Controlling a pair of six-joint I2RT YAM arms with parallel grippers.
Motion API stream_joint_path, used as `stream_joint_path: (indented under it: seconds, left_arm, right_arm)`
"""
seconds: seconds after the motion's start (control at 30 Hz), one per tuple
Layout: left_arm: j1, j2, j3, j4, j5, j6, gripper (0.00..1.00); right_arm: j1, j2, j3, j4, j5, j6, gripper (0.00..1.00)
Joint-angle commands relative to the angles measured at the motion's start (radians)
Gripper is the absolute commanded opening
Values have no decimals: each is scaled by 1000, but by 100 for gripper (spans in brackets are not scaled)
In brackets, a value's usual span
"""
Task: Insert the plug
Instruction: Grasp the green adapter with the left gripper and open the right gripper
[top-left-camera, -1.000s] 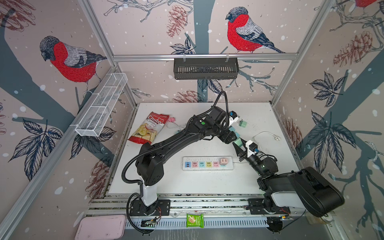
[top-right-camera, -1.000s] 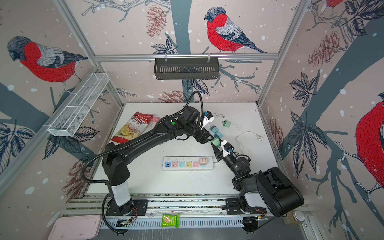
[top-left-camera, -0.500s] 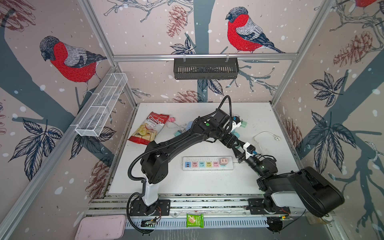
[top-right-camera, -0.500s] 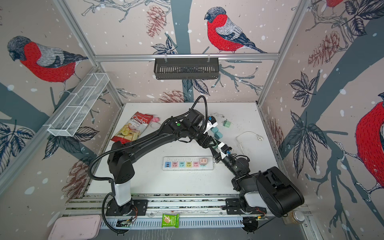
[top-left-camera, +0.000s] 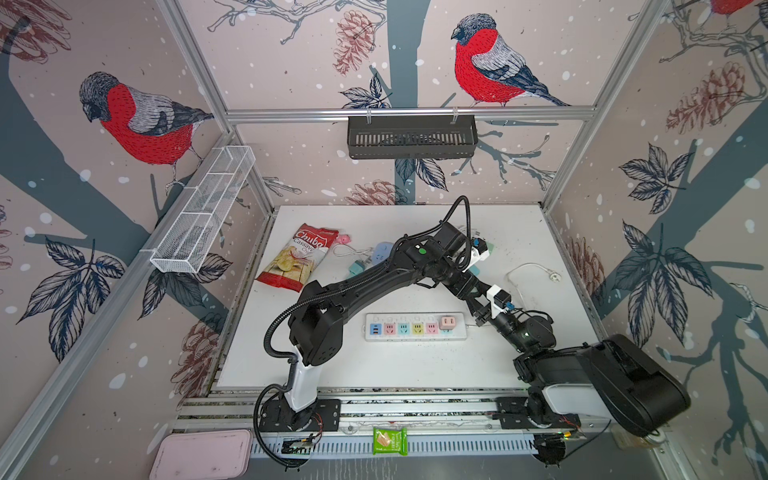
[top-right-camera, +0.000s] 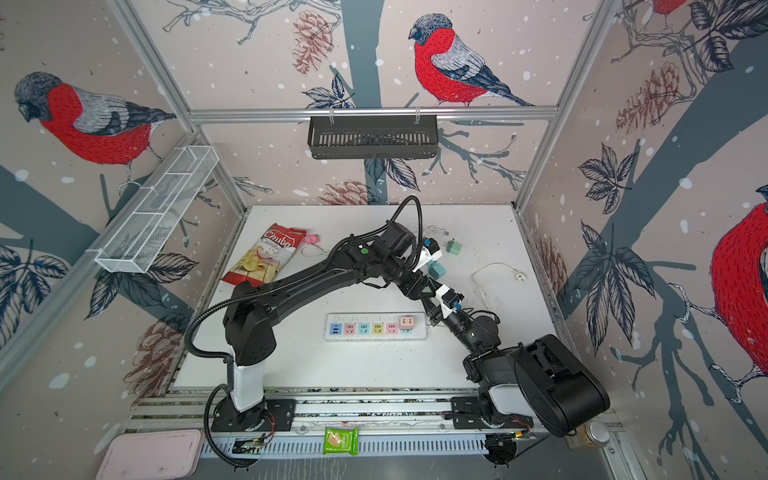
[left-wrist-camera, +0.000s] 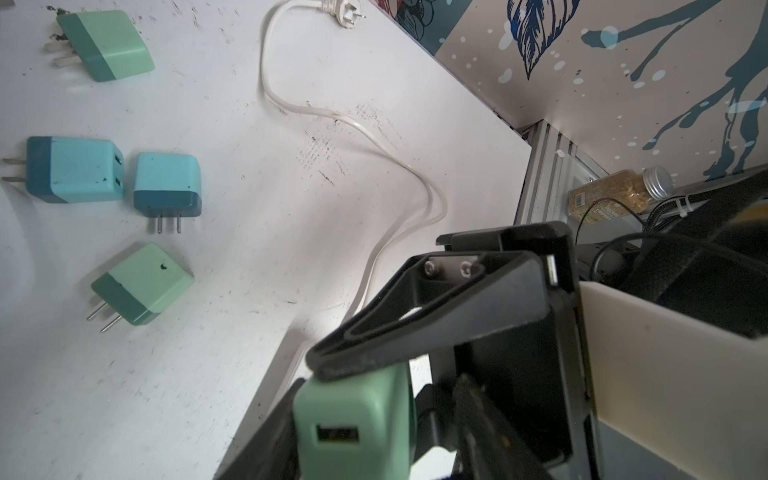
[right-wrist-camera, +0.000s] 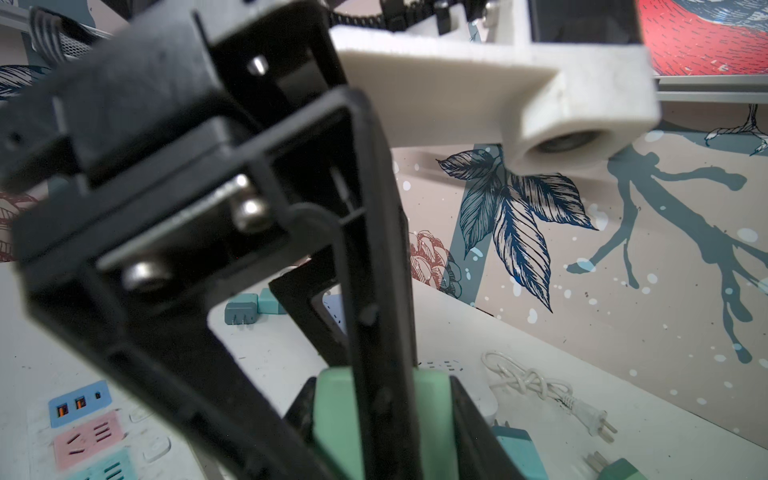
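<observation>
In the left wrist view the small green plug (left-wrist-camera: 353, 419) looks light, stiff and smooth, best pinched across its flat sides. In the right wrist view the right hand (right-wrist-camera: 386, 424) clamps it. In both top views the left arm (top-left-camera: 374, 274) reaches across to it, above the table (top-left-camera: 374, 365) near the power strip (top-left-camera: 415, 328); whether the left hand (top-left-camera: 473, 299) grips is unclear.

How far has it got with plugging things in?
Done: one pink plug sits in the power strip. In hand: the right gripper holds a green plug, with the left gripper at it. To do: seating it in an empty socket.
</observation>
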Motion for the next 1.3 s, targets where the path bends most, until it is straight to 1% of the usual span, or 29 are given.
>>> stream_joint_path:
  seconds: [0.0,0.07,0.13,0.23,0.3,0.33,0.43,0.47,0.5,0.53,0.57,0.6,0.77,0.9,1.0,1.13,1.27]
  left_arm:
    - [0,9,15,-37,32,11,51]
    - [0,9,16,-38,35,11,47]
    - [0,11,16,-39,42,12,41]
    - [0,17,16,-37,59,12,28]
    - [0,22,21,-41,64,14,17]
    - [0,24,24,-43,67,14,15]
    - [0,22,26,-46,66,20,5]
    - [0,19,25,-44,67,23,3]
    - [1,13,24,-42,63,26,0]
    - [0,6,22,-38,58,29,0]
    - [0,-4,18,-35,46,33,0]
    - [1,-16,15,-31,30,40,0]
    - [22,-101,-29,14,-58,57,0]
    - [87,-196,-98,96,-91,42,0]
    - [134,-262,-129,124,-185,48,0]
    - [158,-334,-172,150,-261,134,0]
    - [158,-390,-242,192,-295,251,0]
  right_arm:
    - [4,-6,-142,255,-5,-8,3]
    - [3,-5,-142,254,-3,-8,3]
    - [3,-4,-141,251,-3,-8,4]
    - [4,-5,-140,250,-3,-6,6]
    - [5,-7,-138,242,-4,-5,12]
    - [5,-8,-137,237,0,-4,18]
    - [5,-12,-137,229,24,5,44]
    - [4,-15,-137,227,37,9,49]
    - [5,-16,-139,225,50,11,57]
    - [4,-16,-138,225,62,15,62]
    - [4,-18,-140,224,72,19,72]
    - [3,-19,-138,224,80,21,100]
    - [2,-21,-139,213,110,29,100]
    - [-1,-28,-142,214,136,45,100]
    - [-12,-40,-147,214,163,67,100]
    - [-36,-62,-159,222,248,138,100]
    - [-89,-83,-177,233,354,266,100]
